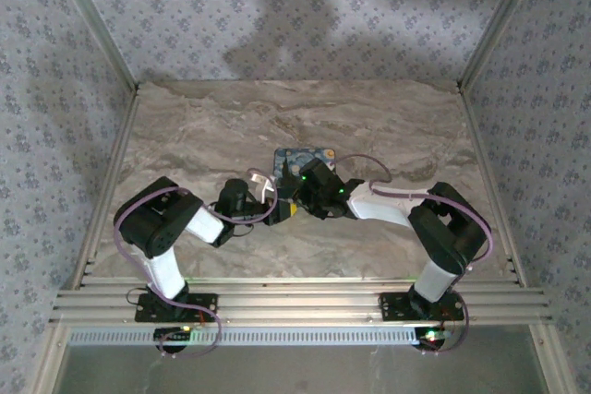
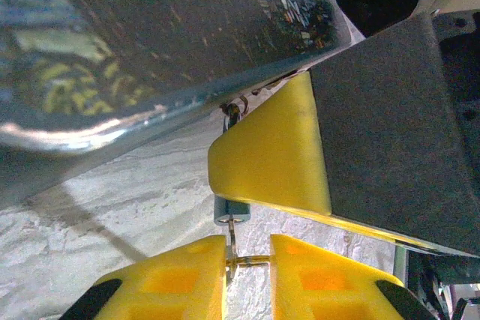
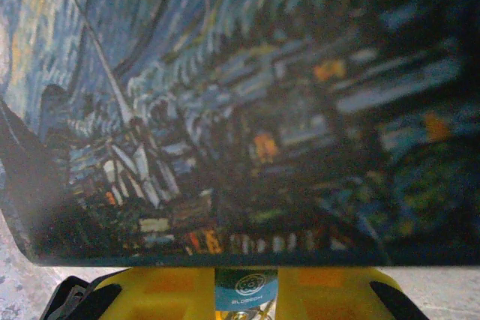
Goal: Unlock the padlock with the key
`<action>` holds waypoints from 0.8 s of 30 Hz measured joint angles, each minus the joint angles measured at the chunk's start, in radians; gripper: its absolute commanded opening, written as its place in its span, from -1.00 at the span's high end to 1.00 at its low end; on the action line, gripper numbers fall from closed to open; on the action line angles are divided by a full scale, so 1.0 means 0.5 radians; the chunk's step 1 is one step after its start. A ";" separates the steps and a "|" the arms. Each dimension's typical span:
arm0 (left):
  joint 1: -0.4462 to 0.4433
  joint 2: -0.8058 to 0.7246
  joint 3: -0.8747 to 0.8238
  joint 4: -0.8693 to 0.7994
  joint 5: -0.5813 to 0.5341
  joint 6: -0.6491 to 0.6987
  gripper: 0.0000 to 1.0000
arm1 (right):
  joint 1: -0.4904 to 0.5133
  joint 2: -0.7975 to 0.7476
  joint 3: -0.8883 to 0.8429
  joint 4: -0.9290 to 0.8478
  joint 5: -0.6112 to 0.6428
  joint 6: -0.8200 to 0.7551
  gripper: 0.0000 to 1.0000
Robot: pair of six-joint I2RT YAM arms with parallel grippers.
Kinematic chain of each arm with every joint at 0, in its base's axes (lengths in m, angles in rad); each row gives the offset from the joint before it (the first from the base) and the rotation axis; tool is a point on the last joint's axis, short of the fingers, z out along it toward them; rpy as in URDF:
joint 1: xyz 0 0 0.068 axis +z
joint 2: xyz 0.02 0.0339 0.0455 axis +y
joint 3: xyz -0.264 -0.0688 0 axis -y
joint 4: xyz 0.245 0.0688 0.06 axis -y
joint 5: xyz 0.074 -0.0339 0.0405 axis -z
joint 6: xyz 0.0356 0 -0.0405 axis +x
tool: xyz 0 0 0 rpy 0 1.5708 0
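Padlock (image 3: 245, 292) squeezed in the right pincer (image 3: 246, 275), key (image 2: 234, 256) in the left pincer (image 2: 247, 241)

The padlock sits between the right pincer's yellow pads, just past their tips from the painted box's (image 3: 247, 110) lower edge. In the left wrist view its end pokes out beside one right pad, straight ahead of the left pincer, whose pads clamp the thin key. The key's shaft reaches the padlock's end; whether it is inserted is unclear. Marble table (image 2: 112, 207) lies behind.
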 measured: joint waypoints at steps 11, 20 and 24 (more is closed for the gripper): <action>-0.006 0.015 0.000 -0.015 -0.018 0.045 0.69 | 0.000 0.000 0.004 -0.002 -0.004 0.006 1.00; -0.010 0.021 0.002 -0.016 -0.044 0.105 1.00 | 0.000 0.001 0.004 -0.009 -0.008 0.007 1.00; -0.021 0.019 0.005 -0.048 -0.070 0.191 1.00 | 0.000 0.002 0.004 -0.015 -0.007 0.008 1.00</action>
